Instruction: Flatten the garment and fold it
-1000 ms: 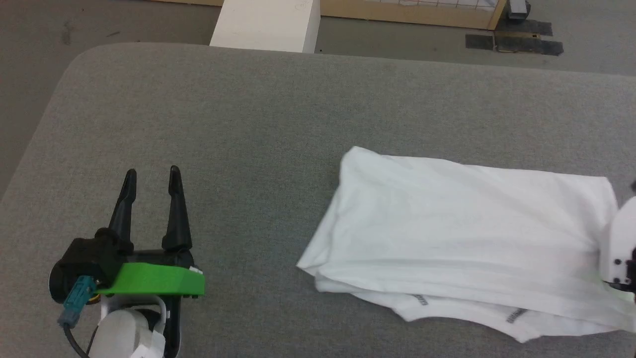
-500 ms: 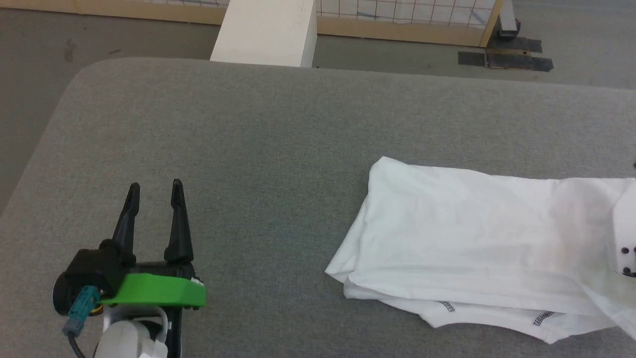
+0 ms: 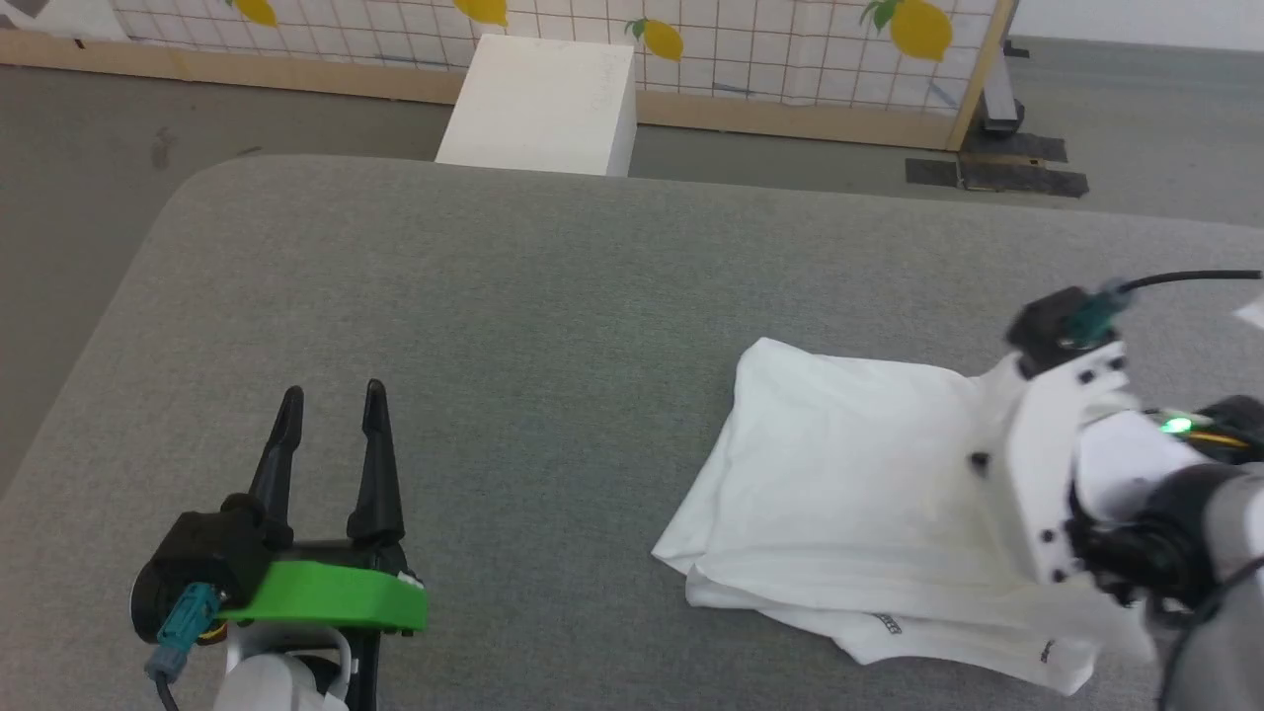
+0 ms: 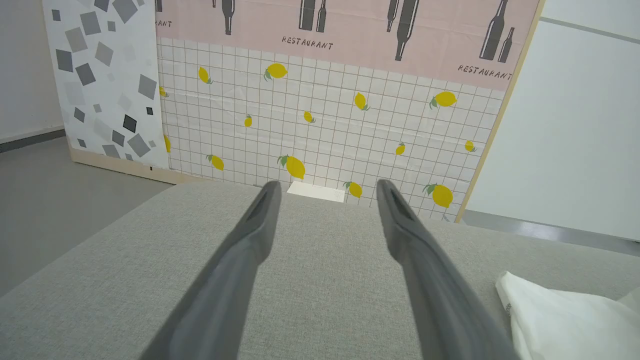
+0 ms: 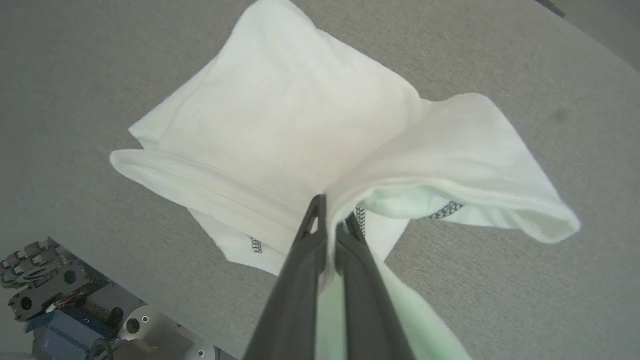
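Note:
The garment (image 3: 849, 464) is a white shirt lying folded in layers on the right half of the grey table (image 3: 543, 296), with dark zigzag stitching showing at its near edge. My right gripper (image 5: 332, 210) is shut on a fold of the garment (image 5: 280, 115) and holds that end lifted above the flat part. In the head view the white wrist mount (image 3: 1047, 464) hides the right fingers. My left gripper (image 3: 332, 392) stands open and empty over bare table at the lower left, well apart from the garment. A corner of the garment (image 4: 565, 320) shows beside the left gripper (image 4: 327, 186).
A white box (image 3: 543, 94) stands on the floor beyond the table's far edge. Behind it is a lemon-patterned screen (image 3: 790, 49) on a wooden frame. The table's rounded far-left corner (image 3: 188, 188) is near. The robot's base (image 5: 65, 300) shows below the table edge.
The head camera has tilted up, showing more of the room. My right arm has come into view over the garment, carrying its right end up and leftward. The left gripper stays open.

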{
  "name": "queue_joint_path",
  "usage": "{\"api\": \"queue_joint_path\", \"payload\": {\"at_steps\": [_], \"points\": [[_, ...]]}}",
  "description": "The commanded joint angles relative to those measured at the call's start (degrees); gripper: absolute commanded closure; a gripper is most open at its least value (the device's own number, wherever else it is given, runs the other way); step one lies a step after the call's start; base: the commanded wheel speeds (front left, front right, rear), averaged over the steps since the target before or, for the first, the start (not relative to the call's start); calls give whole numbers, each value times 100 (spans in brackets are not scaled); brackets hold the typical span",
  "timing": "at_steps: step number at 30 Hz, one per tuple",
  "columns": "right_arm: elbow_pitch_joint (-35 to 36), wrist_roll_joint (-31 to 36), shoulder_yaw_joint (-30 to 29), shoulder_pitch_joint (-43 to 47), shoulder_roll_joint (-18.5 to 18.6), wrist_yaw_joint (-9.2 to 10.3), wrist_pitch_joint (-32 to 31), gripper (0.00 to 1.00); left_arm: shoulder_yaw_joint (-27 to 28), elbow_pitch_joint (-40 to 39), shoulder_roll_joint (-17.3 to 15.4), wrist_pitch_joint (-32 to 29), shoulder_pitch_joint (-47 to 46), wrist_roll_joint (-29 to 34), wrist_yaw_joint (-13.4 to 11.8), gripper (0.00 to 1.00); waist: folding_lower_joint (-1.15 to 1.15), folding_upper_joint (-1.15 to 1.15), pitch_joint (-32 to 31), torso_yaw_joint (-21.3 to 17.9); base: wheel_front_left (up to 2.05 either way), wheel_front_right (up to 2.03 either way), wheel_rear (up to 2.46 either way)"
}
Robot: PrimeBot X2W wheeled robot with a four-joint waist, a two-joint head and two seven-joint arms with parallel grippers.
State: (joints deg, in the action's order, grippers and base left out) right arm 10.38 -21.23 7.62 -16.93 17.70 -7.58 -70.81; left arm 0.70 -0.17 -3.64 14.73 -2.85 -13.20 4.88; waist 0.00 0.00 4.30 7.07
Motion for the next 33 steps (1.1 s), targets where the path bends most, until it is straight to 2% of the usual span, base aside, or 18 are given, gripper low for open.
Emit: {"api": "queue_joint_path", "payload": {"at_steps": [1,7,17,24,25,26,27,33], "points": [[-94,-7,99,-105,-115,9,103,100,-11,26,26,27,82,-22,39,0,0,0,-20,72,0,0,0],[-911,237,548,-475,-497,9,784,100,-74,58,43,27,35,-30,94,0,0,0,87,325,0,0,0],[-2656,588,1015,-1086,-819,9,1730,100,-136,149,64,27,-107,-138,152,0,0,0,410,711,0,0,0],[-3411,582,1457,-1327,-941,9,2306,100,-169,204,71,27,-190,-171,178,0,0,0,519,830,0,0,0],[-3493,577,1551,-1375,-935,9,2384,94,-180,211,72,27,-204,-177,181,0,0,0,527,838,0,0,0],[-3540,557,1634,-1416,-937,9,2456,62,-189,216,72,27,-216,-184,183,0,0,0,529,842,0,0,0],[-3577,522,1722,-1471,-943,9,2586,0,-199,222,73,27,-228,-197,185,0,0,0,530,841,0,0,0],[-3652,487,2376,-1791,-880,9,3209,0,-210,245,75,27,-205,-238,176,0,0,0,418,750,0,0,0]]}}
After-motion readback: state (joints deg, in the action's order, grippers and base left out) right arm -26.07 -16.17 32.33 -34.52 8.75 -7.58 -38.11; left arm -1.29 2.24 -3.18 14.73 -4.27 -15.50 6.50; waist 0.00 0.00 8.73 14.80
